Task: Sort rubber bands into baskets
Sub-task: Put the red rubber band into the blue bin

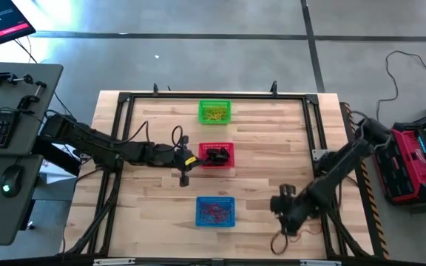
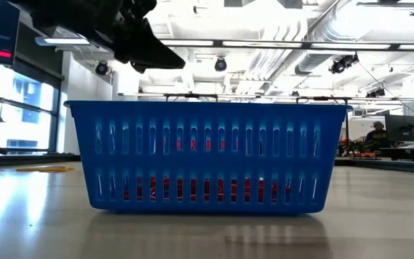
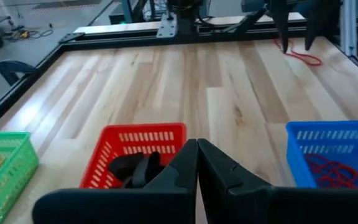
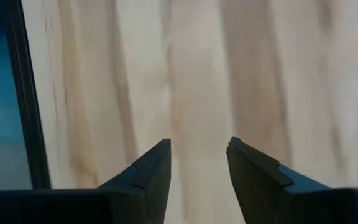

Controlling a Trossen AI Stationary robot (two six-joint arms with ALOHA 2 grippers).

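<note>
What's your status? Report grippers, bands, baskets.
Left gripper shut, empty, beside red basket. Right gripper open, empty, over bare table. Bands in green basket, red, blue basket. Nothing in the way.

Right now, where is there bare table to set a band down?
Bare wood lies between the basket column and the right gripper, and left of the green basket. It's crowded where the left gripper sits by the red basket, above the blue basket.

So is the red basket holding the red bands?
No, the red basket holds black bands, while the red bands lie in the blue basket.
</note>
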